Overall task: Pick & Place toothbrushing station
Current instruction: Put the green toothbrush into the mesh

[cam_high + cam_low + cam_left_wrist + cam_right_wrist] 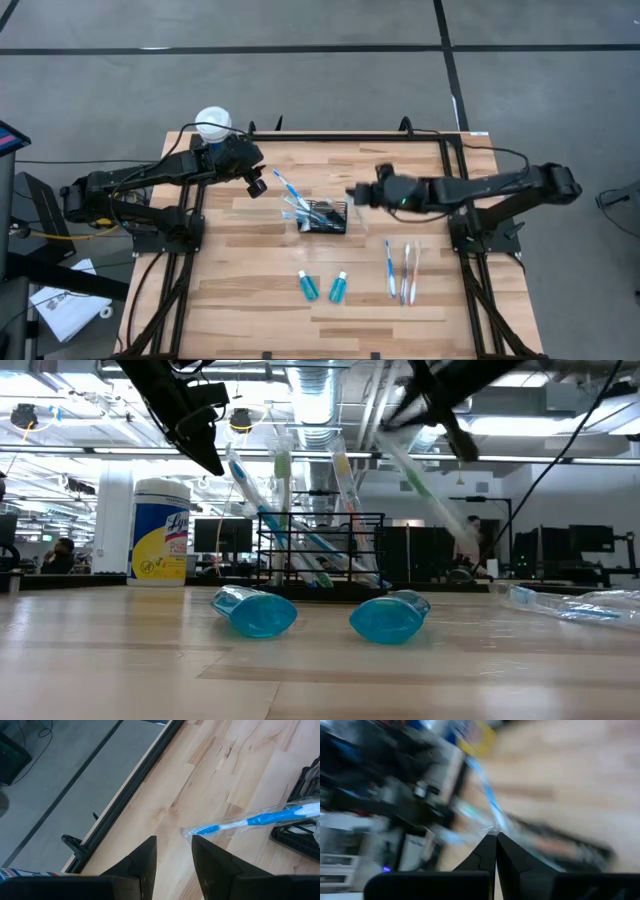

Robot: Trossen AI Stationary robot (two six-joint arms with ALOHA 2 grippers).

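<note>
With the basket [325, 216] mid-table holding brushes, the right gripper [352, 193], clenched beside it on a wrapped toothbrush, should carry the brush to the basket; the left gripper [258, 184] hangs part-open, empty, near a blue brush [260, 819]

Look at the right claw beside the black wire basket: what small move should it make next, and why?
Probably carry its toothbrush toward the basket. The right claw is shut on a wrapped toothbrush, several brushes already stand in the basket, and three still lie flat. The left claw waits beside the basket.
</note>
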